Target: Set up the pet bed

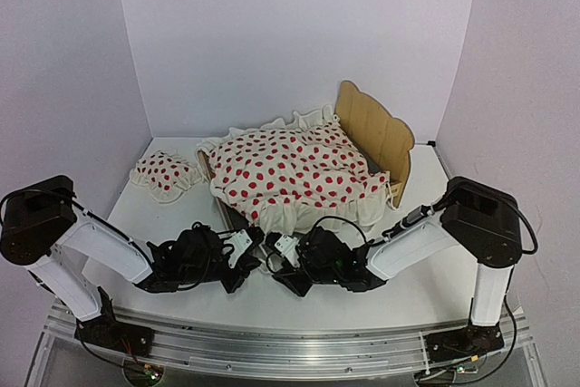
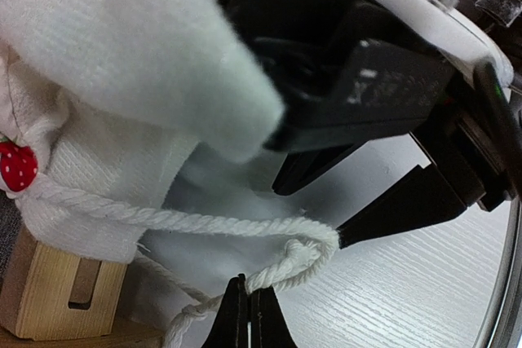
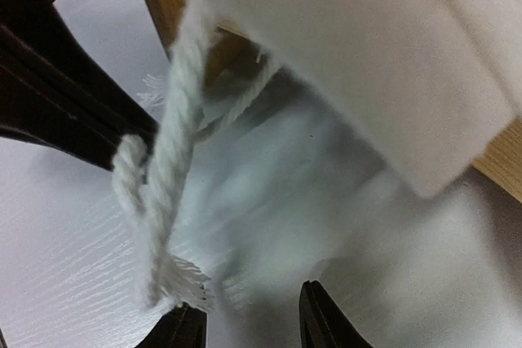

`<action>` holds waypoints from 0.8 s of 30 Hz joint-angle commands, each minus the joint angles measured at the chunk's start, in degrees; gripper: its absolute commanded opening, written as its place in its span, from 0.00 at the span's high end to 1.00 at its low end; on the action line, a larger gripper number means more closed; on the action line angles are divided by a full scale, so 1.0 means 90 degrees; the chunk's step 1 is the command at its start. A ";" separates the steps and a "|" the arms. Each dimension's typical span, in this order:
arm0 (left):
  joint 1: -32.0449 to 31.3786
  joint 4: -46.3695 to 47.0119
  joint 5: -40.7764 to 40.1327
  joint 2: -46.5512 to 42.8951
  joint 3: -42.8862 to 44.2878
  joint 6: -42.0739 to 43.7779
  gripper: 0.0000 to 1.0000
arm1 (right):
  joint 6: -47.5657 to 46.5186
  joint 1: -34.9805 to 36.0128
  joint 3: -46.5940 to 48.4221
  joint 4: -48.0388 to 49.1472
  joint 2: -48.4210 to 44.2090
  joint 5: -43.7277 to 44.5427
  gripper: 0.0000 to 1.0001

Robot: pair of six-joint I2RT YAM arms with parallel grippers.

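The small light plywood pet bed [image 1: 373, 129] with a wavy-topped headboard stood at the middle of the white worktop [image 1: 168, 217], headboard on the right in the top view. A white ruffled blanket [image 1: 290, 169] with red dots lay heaped over it, hiding the base and spilling over the near edge. A small red-dotted pillow [image 1: 163, 174] lay on the worktop to the left, apart from the bed.

Both arms reached in low, and their tips met just in front of the blanket's near edge. The left gripper [image 1: 248, 249] had its fingers pressed together. A white twisted cord [image 2: 204, 222] hanging from the blanket hem crossed right at their tips, though I could not tell whether it was nipped. A square wooden foot block [image 2: 53, 291] of the bed showed just beside it, under the hem. The right gripper [image 1: 283, 256] stood about half wide with nothing between its fingers. The frayed cord end hung just beside one finger [image 3: 183, 330].
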 commanded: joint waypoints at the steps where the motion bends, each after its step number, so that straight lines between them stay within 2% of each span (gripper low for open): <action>1: -0.0013 0.0280 -0.0106 0.0047 0.0016 0.0019 1.00 | -0.0300 0.0030 0.0090 0.0410 0.0104 -0.0553 0.59; 6: -0.0012 0.0269 -0.0108 0.0041 0.0013 0.0010 1.00 | -0.0367 0.0044 0.0160 0.0453 0.0133 -0.0580 0.59; 14: -0.0010 0.0261 -0.0090 0.0044 0.0034 0.0007 1.00 | -0.0434 0.0049 0.0205 0.0593 0.0255 -0.0384 0.83; 16: -0.0012 0.0248 -0.0085 0.0047 0.0034 0.0000 1.00 | -0.0451 0.0049 0.0205 0.0626 0.0239 -0.0435 0.86; 22: -0.0013 0.0241 -0.0072 0.0054 0.0042 -0.0020 1.00 | -0.0542 0.0052 0.0147 0.0635 0.0118 -0.0603 0.76; 24: -0.0013 0.0241 -0.0070 0.0054 0.0041 -0.0020 1.00 | -0.0598 0.0045 0.0165 0.0634 0.0096 -0.0625 0.75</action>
